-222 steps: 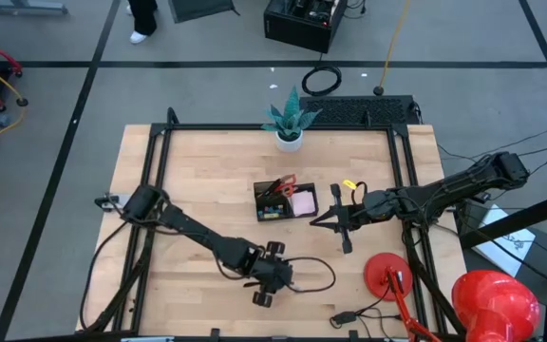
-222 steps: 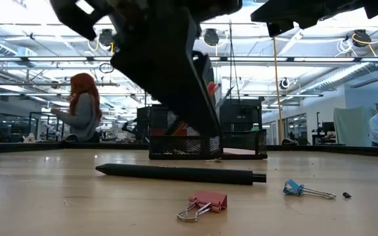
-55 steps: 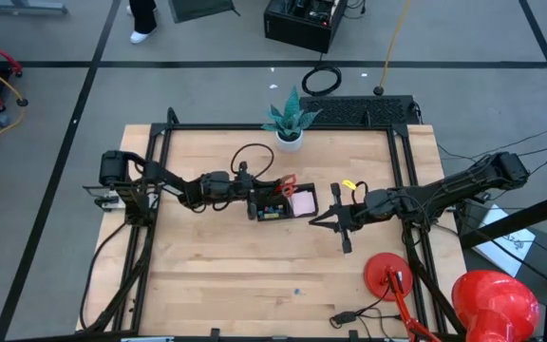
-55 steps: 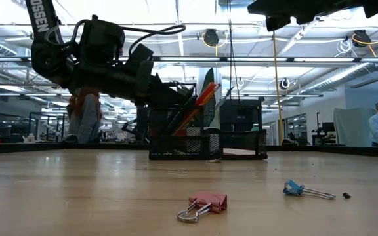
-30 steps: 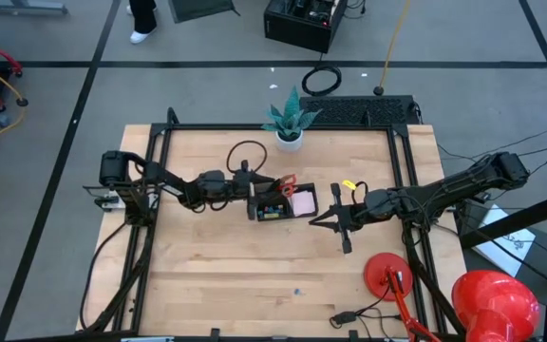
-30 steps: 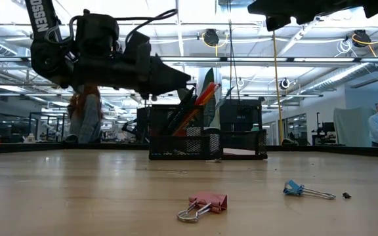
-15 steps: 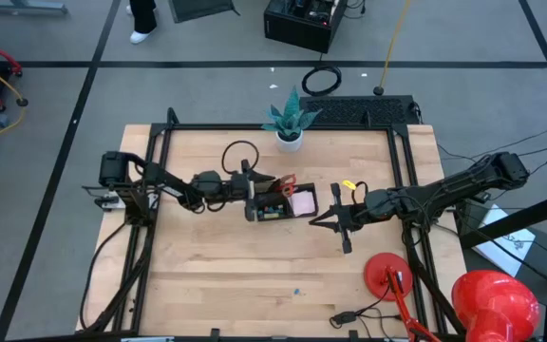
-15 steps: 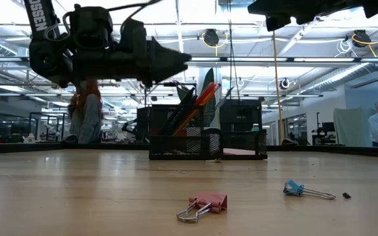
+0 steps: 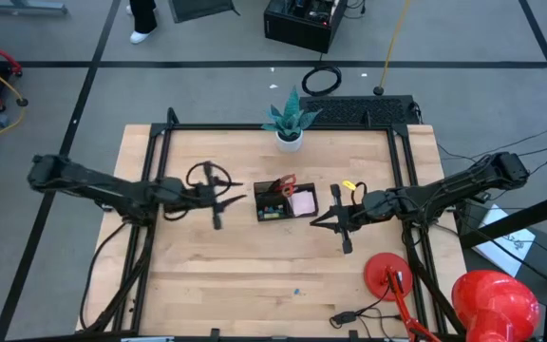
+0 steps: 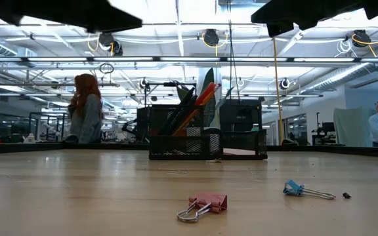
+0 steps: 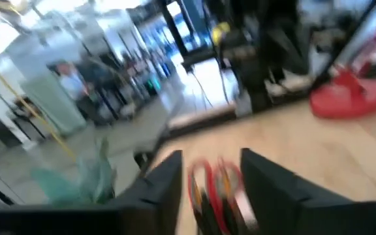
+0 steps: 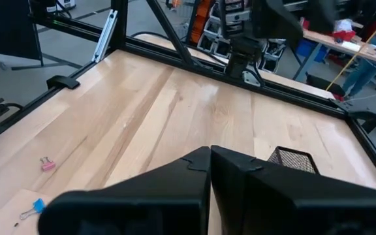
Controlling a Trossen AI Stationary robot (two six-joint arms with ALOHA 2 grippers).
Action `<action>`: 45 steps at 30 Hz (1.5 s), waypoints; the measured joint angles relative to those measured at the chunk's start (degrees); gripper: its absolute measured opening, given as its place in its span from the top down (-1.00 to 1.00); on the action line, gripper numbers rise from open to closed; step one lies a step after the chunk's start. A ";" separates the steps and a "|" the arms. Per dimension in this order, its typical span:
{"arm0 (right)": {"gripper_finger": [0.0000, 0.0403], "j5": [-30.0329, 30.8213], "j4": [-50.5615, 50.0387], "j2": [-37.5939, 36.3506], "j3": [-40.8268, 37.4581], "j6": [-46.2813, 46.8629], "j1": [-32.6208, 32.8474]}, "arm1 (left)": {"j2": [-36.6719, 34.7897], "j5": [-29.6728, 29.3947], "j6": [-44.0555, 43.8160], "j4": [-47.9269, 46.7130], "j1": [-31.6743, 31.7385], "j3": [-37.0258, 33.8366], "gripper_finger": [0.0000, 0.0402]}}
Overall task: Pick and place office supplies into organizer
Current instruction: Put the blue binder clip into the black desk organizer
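Two slim black jointed arms; a black cable loops above the left arm; dark, wedge-shaped fingers.

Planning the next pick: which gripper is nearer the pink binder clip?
Right. The right gripper hangs beside the organizer, closer to the pink binder clip; the left gripper is farther, on the organizer's other side.

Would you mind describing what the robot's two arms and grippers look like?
Both arms are dark, slim and jointed. The left gripper has a looping black cable beside it. The right gripper ends in two dark, wedge-shaped fingers, and the right arm carries a small yellow tag.
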 joint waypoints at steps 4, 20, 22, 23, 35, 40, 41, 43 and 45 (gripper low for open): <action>0.98 -0.01 0.01 -0.02 -0.01 0.69 0.00 | -10.10 1.04 -4.29 -16.56 -2.01 -0.05 0.68; 0.98 0.04 22.47 -0.04 -13.02 0.11 -1.14 | -21.26 6.15 -6.13 10.89 -5.18 -25.40 0.99; 0.98 0.04 22.86 -0.09 -13.00 -0.10 -2.01 | -20.75 6.05 -5.43 10.78 -5.18 -24.65 0.99; 0.98 0.00 23.23 -0.08 -13.02 -0.23 -2.35 | -21.21 6.42 -5.22 10.21 -5.18 -24.66 0.99; 0.98 -8.80 26.79 -0.11 -12.12 1.65 -5.35 | -22.72 7.58 -15.47 -0.45 -5.20 -24.77 1.00; 0.98 -8.53 13.53 0.90 -7.15 3.10 -0.95 | -22.72 10.77 -14.97 -0.77 -5.22 -24.77 1.00; 0.98 -7.25 11.45 1.71 -6.11 3.48 0.76 | -22.72 10.84 -14.92 -1.03 -5.25 -24.77 1.00; 0.95 -3.97 7.42 3.51 -3.76 4.40 4.45 | -22.72 10.24 -13.76 -1.16 -5.20 -24.77 0.99; 0.87 -1.23 2.85 5.46 -0.81 6.73 7.80 | -22.72 8.25 -12.11 -1.09 -5.20 -24.77 0.96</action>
